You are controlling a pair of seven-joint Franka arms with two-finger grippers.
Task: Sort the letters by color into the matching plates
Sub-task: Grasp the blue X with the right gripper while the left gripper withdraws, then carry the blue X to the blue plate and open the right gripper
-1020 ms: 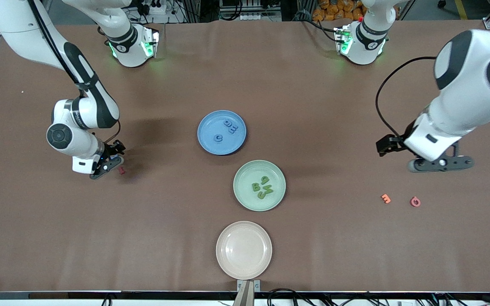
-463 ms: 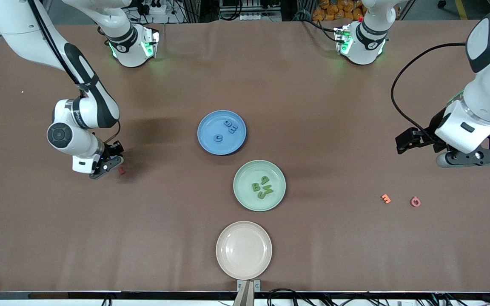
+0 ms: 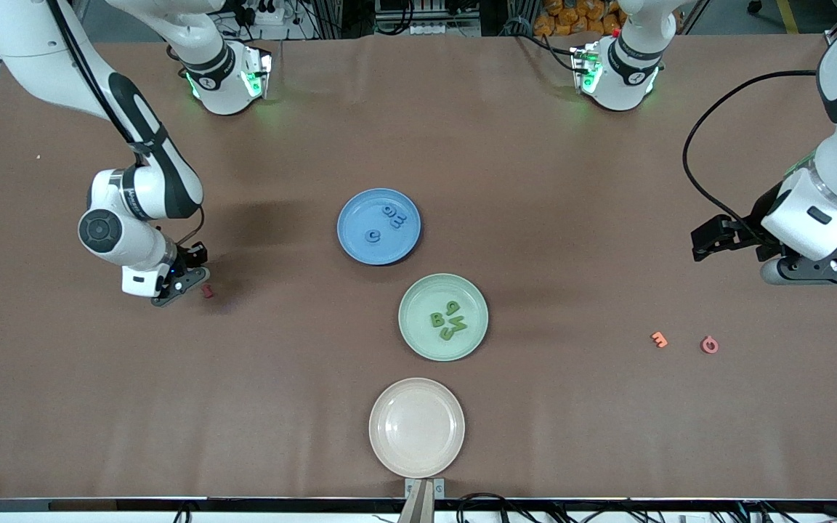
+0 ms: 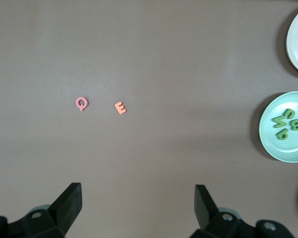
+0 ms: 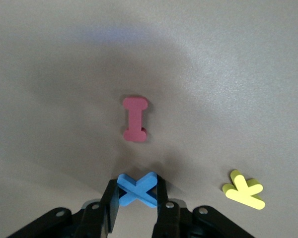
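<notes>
My right gripper [image 3: 184, 279] is shut on a blue X letter [image 5: 137, 190], low over the table at the right arm's end, next to a red I. The blue plate [image 3: 352, 215] holds a few blue letters [image 3: 391, 217]. The mint green plate [image 3: 414, 303] holds four green letters [image 3: 448, 320]; it also shows in the left wrist view [image 4: 271, 138] with its letters [image 4: 287, 124]. My left gripper [image 3: 818, 270] is open and empty, high over bare table at the left arm's end; its fingers [image 4: 69, 202] are spread wide.
A red I [image 3: 207, 291] [image 5: 135, 119] and a yellow K [image 5: 244, 190] lie by the right gripper. An orange E [image 3: 659, 339] [image 4: 120, 107] and a pink Q [image 3: 709, 344] [image 4: 81, 103] lie near the left gripper. An empty beige-pink plate [image 3: 382, 407] sits nearest the front camera.
The left arm has swung out toward its own end of the table, away from the plates. The right gripper has barely shifted, but has now closed on the blue X.
</notes>
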